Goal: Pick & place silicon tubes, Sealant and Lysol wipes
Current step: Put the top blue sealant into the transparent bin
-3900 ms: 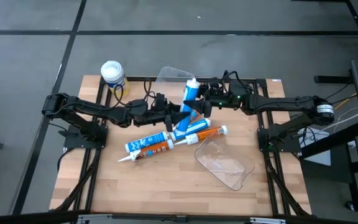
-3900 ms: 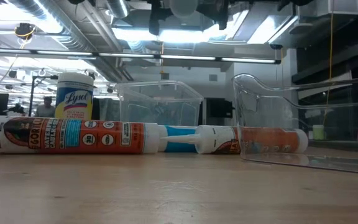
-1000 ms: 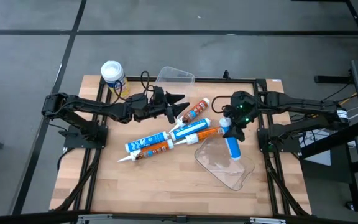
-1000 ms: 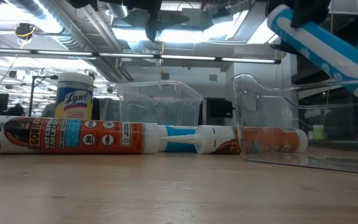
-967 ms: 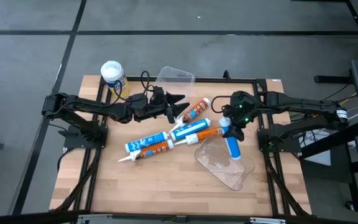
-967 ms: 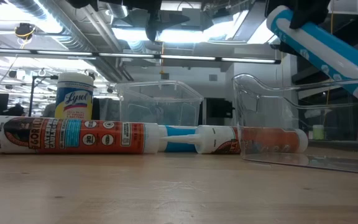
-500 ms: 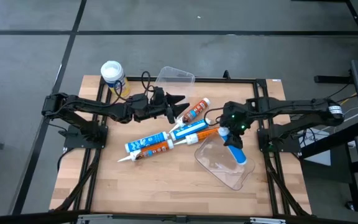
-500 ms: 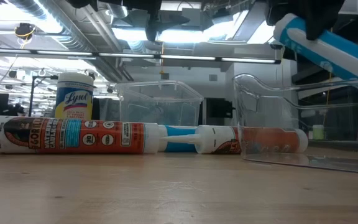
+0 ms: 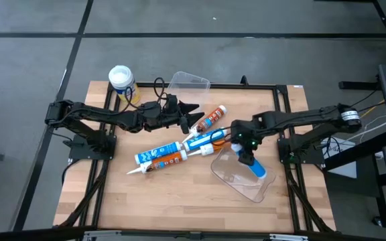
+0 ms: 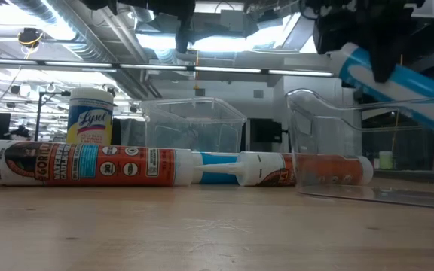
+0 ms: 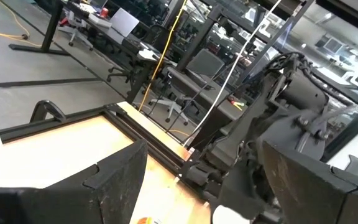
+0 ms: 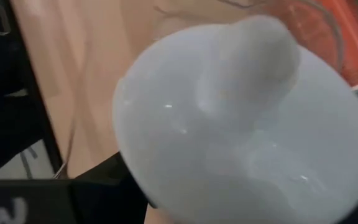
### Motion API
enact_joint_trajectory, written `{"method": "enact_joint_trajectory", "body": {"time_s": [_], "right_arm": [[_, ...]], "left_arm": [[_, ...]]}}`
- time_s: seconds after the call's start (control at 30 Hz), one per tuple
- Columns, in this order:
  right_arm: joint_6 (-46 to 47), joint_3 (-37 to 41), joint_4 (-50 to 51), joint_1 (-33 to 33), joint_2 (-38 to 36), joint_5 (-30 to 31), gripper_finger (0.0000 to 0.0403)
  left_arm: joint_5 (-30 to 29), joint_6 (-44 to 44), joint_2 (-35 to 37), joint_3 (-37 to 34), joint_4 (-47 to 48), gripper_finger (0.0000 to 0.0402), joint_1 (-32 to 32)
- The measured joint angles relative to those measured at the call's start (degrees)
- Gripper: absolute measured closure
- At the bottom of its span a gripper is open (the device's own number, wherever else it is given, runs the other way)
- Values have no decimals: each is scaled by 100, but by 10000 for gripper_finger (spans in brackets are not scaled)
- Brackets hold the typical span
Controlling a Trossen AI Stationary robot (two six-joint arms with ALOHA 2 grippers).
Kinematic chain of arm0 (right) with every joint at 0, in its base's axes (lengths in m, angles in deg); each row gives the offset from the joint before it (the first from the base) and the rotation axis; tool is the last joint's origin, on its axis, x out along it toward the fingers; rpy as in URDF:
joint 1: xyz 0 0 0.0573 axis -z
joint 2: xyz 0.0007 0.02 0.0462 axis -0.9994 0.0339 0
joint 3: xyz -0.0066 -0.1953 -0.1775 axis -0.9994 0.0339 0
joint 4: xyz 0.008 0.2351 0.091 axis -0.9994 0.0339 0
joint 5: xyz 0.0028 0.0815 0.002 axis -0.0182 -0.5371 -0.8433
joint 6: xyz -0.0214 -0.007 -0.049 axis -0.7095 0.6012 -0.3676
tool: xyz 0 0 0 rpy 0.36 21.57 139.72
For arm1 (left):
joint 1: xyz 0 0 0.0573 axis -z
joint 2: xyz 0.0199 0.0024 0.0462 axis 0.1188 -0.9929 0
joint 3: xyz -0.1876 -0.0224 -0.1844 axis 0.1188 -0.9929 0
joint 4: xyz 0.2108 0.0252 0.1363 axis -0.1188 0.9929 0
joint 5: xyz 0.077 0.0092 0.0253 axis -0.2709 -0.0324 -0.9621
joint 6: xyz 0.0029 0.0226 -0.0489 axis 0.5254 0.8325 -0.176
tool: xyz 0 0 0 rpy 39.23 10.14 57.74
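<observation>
My right gripper (image 9: 245, 152) is shut on a blue-and-white tube (image 9: 256, 167), holding it tilted over the clear container (image 9: 236, 181) at the table's right. In the low view the tube (image 10: 398, 81) slants down behind the container's wall (image 10: 330, 143). Its white end (image 12: 241, 124) fills the right wrist view. My left gripper (image 9: 193, 111) hovers open above the table's middle, with nothing between its fingers (image 11: 114, 180). Several more tubes (image 9: 179, 151) lie on their sides on the wood. The yellow Lysol wipes (image 9: 121, 79) stand upright at the far left corner. My right gripper pinches the blue-and-white tube near its white upper end (image 9: 241, 142); the gripper body hides the fingertips. The fingers come from above, slanting down. The tube hangs tilted, with its blue lower end (image 9: 261, 172) inside the clear container. Whether that end touches the bottom cannot be told.
A second clear container (image 9: 189, 83) lies at the far edge, behind my left gripper. An orange tube (image 9: 211, 117) lies just right of my left gripper. A blue-and-white tube (image 9: 203, 138) and an orange tube (image 9: 159, 158) lie side by side across the middle. Bare wood (image 9: 179, 197) shows along the near side.
My right gripper has moved down and toward the table's near edge and a little right, carrying the blue-and-white tube. The tube has tipped flatter, and its lower end has sunk into the clear container.
</observation>
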Motion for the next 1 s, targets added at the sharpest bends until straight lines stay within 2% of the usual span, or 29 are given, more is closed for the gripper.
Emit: {"method": "enact_joint_trajectory", "body": {"time_s": [0.4,0.63,0.77,1.0], "right_arm": [[322,2,-28,2,640,575,186],[259,2,-49,2,895,665,185],[156,2,-55,2,1004,698,171],[139,2,-62,2,1158,704,186]], "left_arm": [[-1,-86,0,0,1,94,0],[-2,-86,-2,0,89,94,0],[-2,-122,-2,0,223,94,0],[-2,-145,-2,-2,329,94,0]]}}
